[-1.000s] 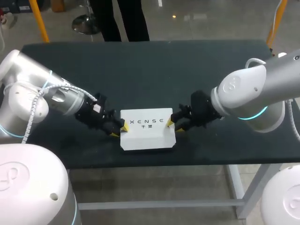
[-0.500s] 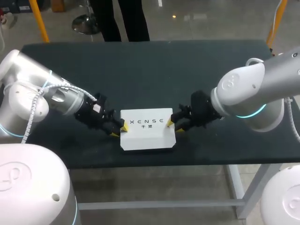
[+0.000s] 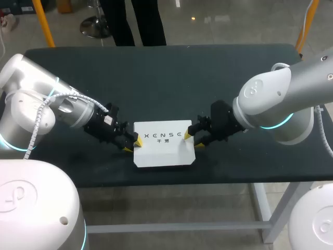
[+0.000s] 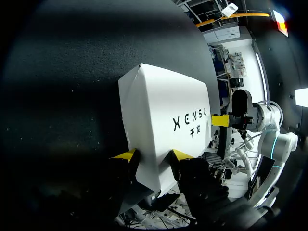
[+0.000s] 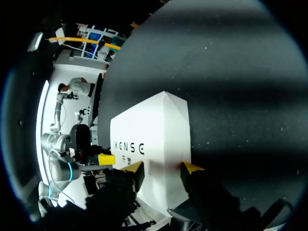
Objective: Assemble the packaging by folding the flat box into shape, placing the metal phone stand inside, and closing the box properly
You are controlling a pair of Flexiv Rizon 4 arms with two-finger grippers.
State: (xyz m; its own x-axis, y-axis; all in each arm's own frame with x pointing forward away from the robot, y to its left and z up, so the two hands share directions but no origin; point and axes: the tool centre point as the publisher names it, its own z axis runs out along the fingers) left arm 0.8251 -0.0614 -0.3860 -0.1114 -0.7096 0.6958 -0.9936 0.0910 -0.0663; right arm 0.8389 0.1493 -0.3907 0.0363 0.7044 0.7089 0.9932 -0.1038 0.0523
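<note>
Left tool (image 3: 132, 145) and right tool (image 3: 192, 140) clamped on opposite ends of closed white cardboard box (image 3: 164, 153). Looks like final closing; needs even squeeze next, then release.

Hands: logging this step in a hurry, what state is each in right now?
Left hand: closed on one end of the white box.
Right hand: closed on the box's opposite end.

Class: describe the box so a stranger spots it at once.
On the dark table, look between the left claw and the right claw. The rectangular cardboard box lies there; unlike the black claws, it is white with dark lettering on top.
</note>
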